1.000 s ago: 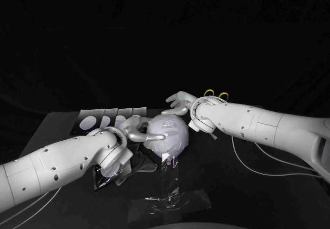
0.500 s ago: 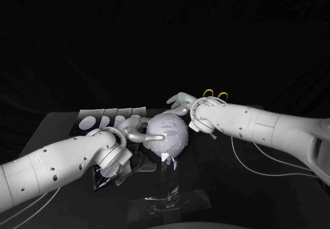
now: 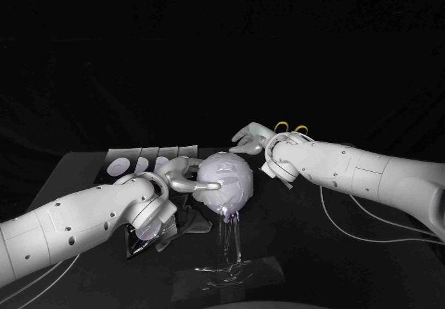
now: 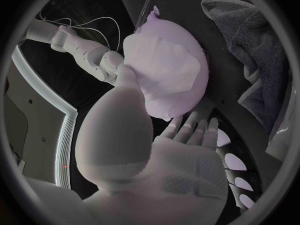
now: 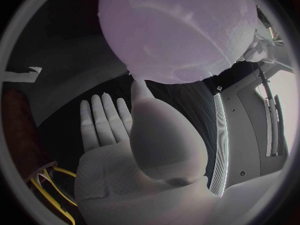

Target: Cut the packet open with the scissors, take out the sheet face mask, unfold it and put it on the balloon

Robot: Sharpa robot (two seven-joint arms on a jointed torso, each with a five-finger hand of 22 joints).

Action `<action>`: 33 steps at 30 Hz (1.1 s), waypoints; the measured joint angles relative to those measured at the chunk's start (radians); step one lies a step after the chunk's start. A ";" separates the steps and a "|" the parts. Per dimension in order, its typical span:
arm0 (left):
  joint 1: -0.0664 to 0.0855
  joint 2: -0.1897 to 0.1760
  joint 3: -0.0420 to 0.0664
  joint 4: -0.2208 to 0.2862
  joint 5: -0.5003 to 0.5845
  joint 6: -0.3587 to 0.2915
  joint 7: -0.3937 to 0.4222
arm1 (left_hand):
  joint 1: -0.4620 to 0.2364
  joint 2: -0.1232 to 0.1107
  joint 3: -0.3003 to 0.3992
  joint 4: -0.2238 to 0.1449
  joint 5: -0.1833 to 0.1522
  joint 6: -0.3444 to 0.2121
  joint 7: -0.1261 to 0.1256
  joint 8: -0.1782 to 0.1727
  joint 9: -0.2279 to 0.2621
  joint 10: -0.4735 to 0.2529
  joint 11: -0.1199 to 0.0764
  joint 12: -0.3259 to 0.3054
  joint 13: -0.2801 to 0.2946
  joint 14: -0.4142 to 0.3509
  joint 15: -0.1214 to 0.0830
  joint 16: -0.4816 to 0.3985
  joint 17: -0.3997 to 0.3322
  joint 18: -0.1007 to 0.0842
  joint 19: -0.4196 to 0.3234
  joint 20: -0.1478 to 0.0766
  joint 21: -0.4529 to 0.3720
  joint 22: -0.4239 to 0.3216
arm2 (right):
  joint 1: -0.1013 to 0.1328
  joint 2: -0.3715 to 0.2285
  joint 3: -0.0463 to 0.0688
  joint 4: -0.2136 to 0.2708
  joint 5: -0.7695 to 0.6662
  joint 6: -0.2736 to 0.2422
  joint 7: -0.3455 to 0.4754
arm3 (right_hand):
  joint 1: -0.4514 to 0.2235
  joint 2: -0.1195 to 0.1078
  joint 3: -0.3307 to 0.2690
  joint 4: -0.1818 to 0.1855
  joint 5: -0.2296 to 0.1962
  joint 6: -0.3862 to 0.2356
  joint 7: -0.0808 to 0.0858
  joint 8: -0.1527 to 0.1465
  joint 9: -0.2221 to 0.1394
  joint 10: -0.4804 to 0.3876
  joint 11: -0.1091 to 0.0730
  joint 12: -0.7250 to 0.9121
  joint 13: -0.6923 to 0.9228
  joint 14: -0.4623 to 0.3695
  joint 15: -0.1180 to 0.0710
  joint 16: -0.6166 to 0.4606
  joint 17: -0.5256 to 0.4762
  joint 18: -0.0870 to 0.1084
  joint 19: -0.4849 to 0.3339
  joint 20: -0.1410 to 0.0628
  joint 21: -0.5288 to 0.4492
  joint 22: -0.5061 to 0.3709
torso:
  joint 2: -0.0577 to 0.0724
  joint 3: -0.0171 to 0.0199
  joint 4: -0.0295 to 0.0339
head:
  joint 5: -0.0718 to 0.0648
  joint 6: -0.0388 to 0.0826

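Note:
The pale balloon lies on the table between my hands, and the white sheet mask is draped over it. My left hand is at its left side, a curved finger touching it; in the left wrist view the thumb reaches the balloon while the other fingers lie flat. At the far right side is my right hand, fingers spread; its thumb reaches the balloon's edge. The yellow-handled scissors lie behind my right wrist. Neither hand holds anything.
A row of mask packets lies at the back left. A dark cloth sits under my left wrist. Clear crumpled film lies on the table in front, and a clear strip hangs from the balloon's knot towards it.
My right hand has drawn a little to the right, away from the balloon's far side. The left hand and the balloon have stayed put.

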 measured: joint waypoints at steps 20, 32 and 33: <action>0.023 -0.108 0.020 0.044 0.118 -0.005 0.167 | 0.024 0.003 0.000 0.000 0.000 -0.049 -0.005 -0.016 -0.014 -0.065 0.007 -0.013 -0.008 -0.040 0.000 -0.010 -0.013 0.000 0.000 0.000 0.000 0.000 | 0.011 -0.204 0.002 0.268 0.406 -0.199 0.396 | -0.076 0.026 -0.080 0.040 0.000 0.028 0.007 0.011 -0.020 0.042 -0.011 -0.020 -0.004 -0.002 -0.005 -0.028 -0.027 0.008 -0.068 0.002 -0.025 -0.036 | -0.009 -0.0018 -0.0020 | 0.009 0.021; 0.026 -0.145 0.023 0.025 0.364 0.000 0.385 | 0.105 0.250 0.178 -0.014 -0.004 0.222 0.013 0.096 0.064 0.171 -0.018 0.062 0.021 0.254 -0.029 0.102 0.069 0.000 0.259 -0.002 0.096 0.050 | -0.034 -0.308 0.002 0.376 0.531 -0.162 0.500 | -0.050 0.068 -0.114 0.031 0.000 0.082 0.016 0.023 -0.028 0.106 -0.033 -0.020 -0.004 0.167 -0.047 0.024 -0.012 0.054 0.146 0.001 0.051 0.003 | -0.042 -0.0091 -0.0084 | 0.019 0.037; 0.026 -0.145 0.023 0.023 0.390 0.001 0.409 | 0.109 0.263 0.183 -0.014 -0.006 0.248 0.017 0.108 0.071 0.198 -0.025 0.068 0.021 0.295 -0.036 0.118 0.079 0.000 0.305 -0.003 0.114 0.059 | -0.038 -0.311 0.002 0.378 0.540 -0.157 0.504 | -0.050 0.078 -0.116 0.033 0.000 0.084 0.018 0.023 -0.028 0.110 -0.036 -0.020 -0.004 0.172 -0.048 0.024 -0.012 0.054 0.154 0.000 0.051 0.003 | -0.045 -0.0102 -0.0090 | 0.020 0.039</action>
